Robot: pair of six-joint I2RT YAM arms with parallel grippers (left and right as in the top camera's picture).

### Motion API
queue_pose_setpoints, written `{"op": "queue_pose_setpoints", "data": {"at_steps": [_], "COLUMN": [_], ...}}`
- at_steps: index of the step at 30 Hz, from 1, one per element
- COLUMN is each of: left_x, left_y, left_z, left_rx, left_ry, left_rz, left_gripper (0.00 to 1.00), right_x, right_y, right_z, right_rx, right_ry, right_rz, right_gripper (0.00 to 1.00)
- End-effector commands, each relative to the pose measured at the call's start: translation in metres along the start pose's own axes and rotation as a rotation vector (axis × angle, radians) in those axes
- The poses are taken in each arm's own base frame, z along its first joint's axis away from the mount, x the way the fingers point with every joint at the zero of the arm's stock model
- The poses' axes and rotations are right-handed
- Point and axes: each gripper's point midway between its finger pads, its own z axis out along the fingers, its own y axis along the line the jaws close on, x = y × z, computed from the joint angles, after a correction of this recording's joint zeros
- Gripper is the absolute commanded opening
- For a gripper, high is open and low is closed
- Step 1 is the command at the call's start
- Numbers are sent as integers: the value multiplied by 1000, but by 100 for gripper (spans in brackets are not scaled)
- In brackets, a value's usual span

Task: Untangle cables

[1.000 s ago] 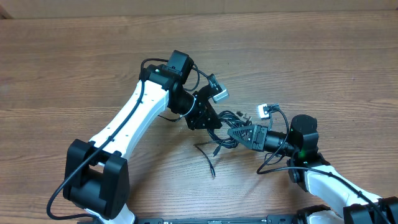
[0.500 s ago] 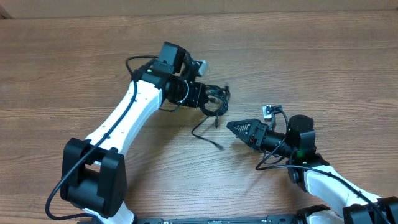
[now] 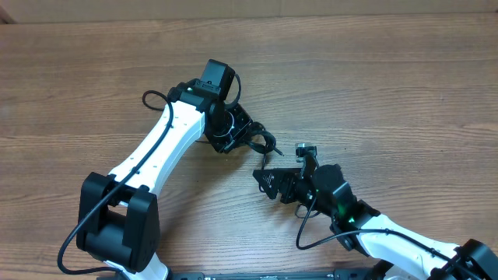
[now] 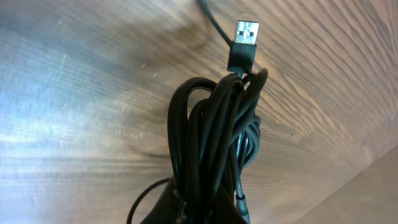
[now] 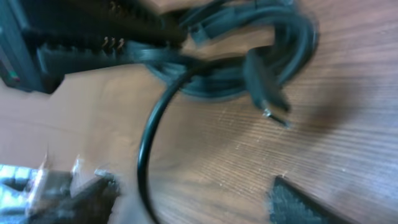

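The cables (image 3: 263,141) are a small black tangle at the table's middle, with my left gripper (image 3: 249,135) shut on them. In the left wrist view the bundled cables (image 4: 217,137) rise out of the left gripper (image 4: 211,208), and a USB plug (image 4: 247,32) sticks out at the top. Just below and right of the tangle, my right gripper (image 3: 261,180) stands open and points left. In the blurred right wrist view, one loose strand (image 5: 145,158) runs down between the right gripper's (image 5: 186,205) fingers, which do not grip it. The cables (image 5: 249,68) lie ahead.
Bare wooden table (image 3: 389,85) lies all around. The left arm (image 3: 156,155) reaches in from the bottom left. The right arm (image 3: 389,233) comes in from the bottom right. Thicker black arm wires loop beside both wrists.
The right gripper let go of the tangle and opened. The left gripper pulled the tangle left. The right arm then swung left, close under it.
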Motion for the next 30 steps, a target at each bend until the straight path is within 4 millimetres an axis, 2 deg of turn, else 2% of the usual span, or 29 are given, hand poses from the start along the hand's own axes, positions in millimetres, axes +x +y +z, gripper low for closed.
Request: {"op": "queue_pose_setpoints", "data": {"at_steps": [1, 4, 6, 7, 9, 13, 17, 20, 24, 27, 30], "left_x": [5, 6, 7, 7, 3, -21, -27, -29, -28, -16, -6], "left_y": [0, 1, 1, 1, 1, 10, 8, 4, -4, -18, -29], "left_z": [-7, -6, -6, -6, -6, -9, -9, -10, -9, -7, -5], "left_rx": [3, -3, -5, -7, -8, -83, -111, -115, -94, -12, 45], "left_ry": [-9, -6, -4, -7, -29, -158, -177, -187, -181, -145, -131], "left_rz": [-130, -133, -130, -129, -92, 209, 493, 676, 825, 918, 941], "left_gripper": [4, 4, 4, 4, 4, 4, 4, 4, 4, 4, 4], "right_x": [-18, -16, -14, -12, -7, -8, -30, -50, -79, -93, -103], "right_y": [-8, -2, 3, 5, 13, 35, 63, 76, 69, 60, 52], "right_z": [0, 1, 1, 1, 1, -4, -20, -35, -48, -52, -53], "right_rx": [75, 47, 23, 12, -32, -146, -309, -412, -454, -449, -433], "right_ry": [-116, -107, -90, -79, -44, -9, -14, -22, -54, -80, -131], "right_rz": [13, 53, 51, 50, 47, 61, 166, 223, 398, 528, 609], "right_gripper": [63, 52, 34, 19, 4, 4, 4, 4, 4, 4, 4]}}
